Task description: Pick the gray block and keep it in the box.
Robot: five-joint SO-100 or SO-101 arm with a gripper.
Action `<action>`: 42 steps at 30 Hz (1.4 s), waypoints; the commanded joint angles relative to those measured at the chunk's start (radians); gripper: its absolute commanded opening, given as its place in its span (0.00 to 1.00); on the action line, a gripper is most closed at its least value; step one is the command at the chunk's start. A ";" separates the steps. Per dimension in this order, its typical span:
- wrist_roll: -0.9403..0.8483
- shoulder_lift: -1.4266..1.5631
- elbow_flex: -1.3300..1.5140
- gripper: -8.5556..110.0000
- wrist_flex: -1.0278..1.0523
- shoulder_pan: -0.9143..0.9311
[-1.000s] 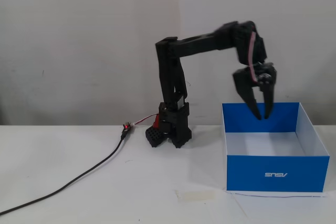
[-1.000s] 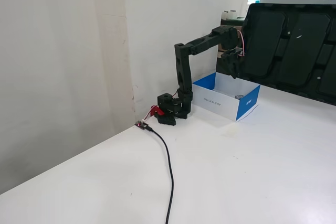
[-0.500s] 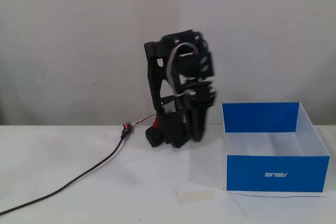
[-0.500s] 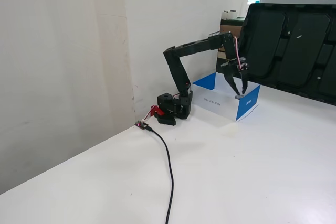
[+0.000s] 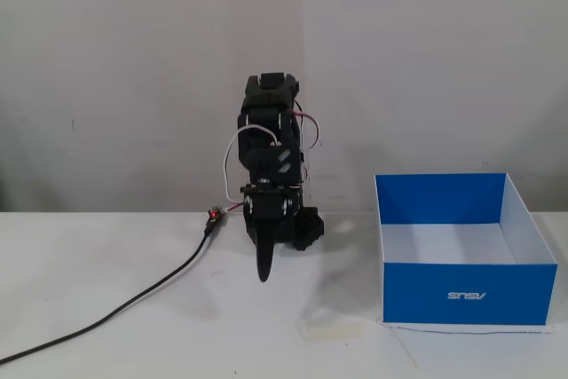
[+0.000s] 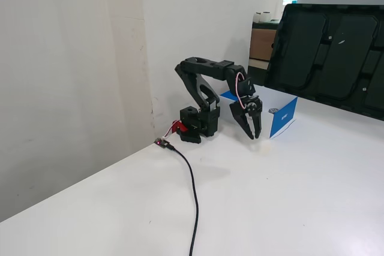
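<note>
The black arm stands at the back of the white table, folded forward with its gripper [image 5: 264, 274] pointing down at a slant, tips just above the tabletop. In a fixed view from the side the gripper [image 6: 254, 136] hangs close beside the box, and its fingers meet at the tips with nothing between them. The blue box [image 5: 461, 290] with a white interior stands open to the right of the arm, with a gray object inside; the box also shows in the side view [image 6: 284, 118]. The gray block is visible in the box in the side view.
A black cable [image 5: 133, 303] runs from the arm's base to the front left, also seen in the side view [image 6: 192, 190]. A large black panel [image 6: 330, 52] leans behind the table. A white wall [image 5: 133, 68] stands close behind the arm.
</note>
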 commanded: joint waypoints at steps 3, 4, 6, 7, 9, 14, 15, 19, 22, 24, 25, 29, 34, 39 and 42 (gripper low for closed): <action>0.014 0.173 0.202 0.07 -0.150 0.026; 0.015 0.184 0.222 0.07 -0.160 0.028; 0.015 0.202 0.256 0.07 -0.172 0.028; 0.015 0.221 0.276 0.07 -0.179 0.026; 0.015 0.278 0.322 0.07 -0.201 0.026; 0.020 0.439 0.420 0.07 -0.189 0.014; 0.021 0.460 0.436 0.07 -0.184 0.011; 0.021 0.548 0.499 0.07 -0.170 0.009; 0.021 0.644 0.540 0.07 -0.135 0.014; 0.021 0.709 0.560 0.07 -0.112 0.023; 0.021 0.738 0.566 0.07 -0.098 0.026; 0.017 0.802 0.580 0.07 -0.066 0.029; 0.014 1.009 0.617 0.07 0.048 0.029; 0.020 1.106 0.635 0.07 0.097 0.043; 0.021 1.106 0.635 0.07 0.098 0.044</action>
